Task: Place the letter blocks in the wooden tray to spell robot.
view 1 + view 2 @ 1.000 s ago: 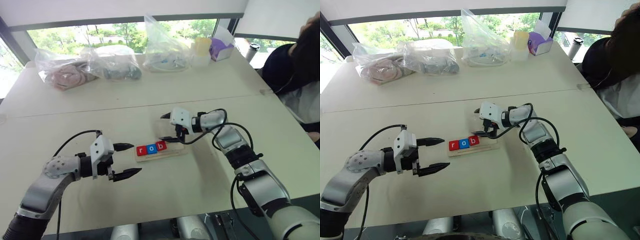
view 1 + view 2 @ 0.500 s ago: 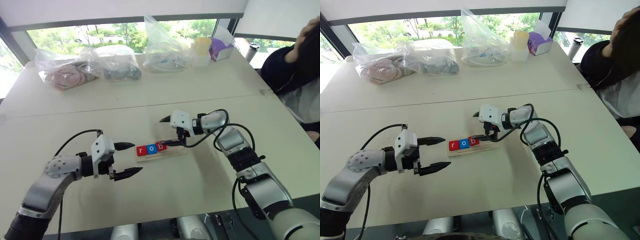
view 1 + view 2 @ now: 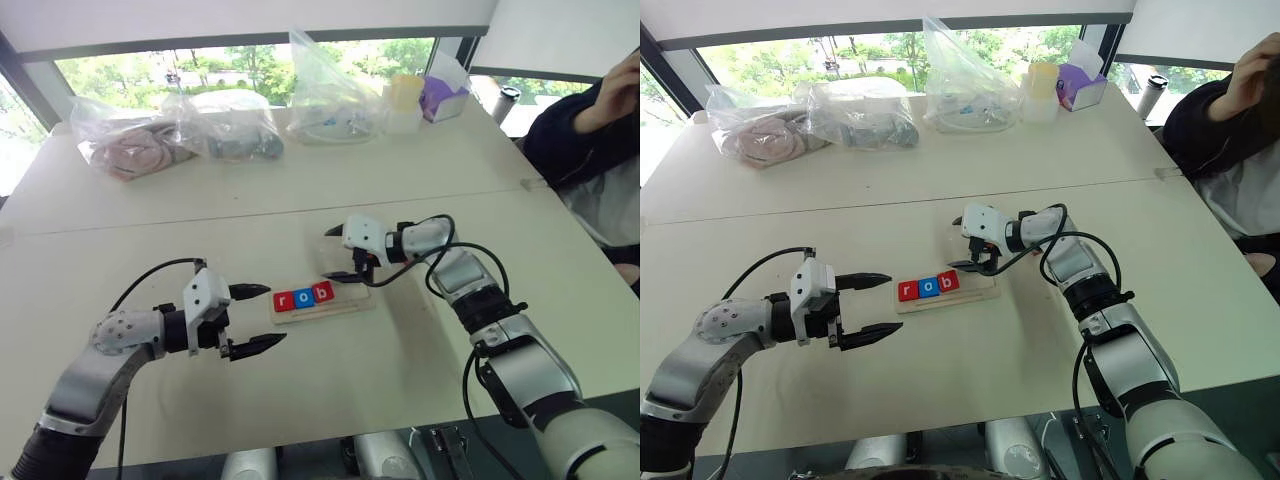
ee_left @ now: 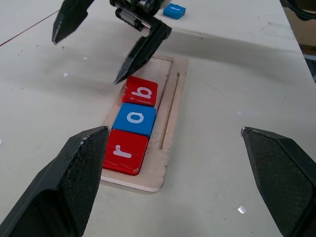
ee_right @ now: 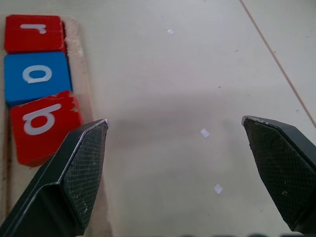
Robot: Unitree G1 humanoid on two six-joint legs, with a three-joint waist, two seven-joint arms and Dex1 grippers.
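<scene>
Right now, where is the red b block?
The red b block lies in the wooden tray, third after the r and o, just below the right gripper at mid-table.

Pale tables (image 3: 300, 190) (daylit), wide window (image 3: 240, 62)

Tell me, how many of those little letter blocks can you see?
4: red r, blue o and red b side by side in the wooden tray; one blue block on the table beyond. Others may be hidden.
</scene>
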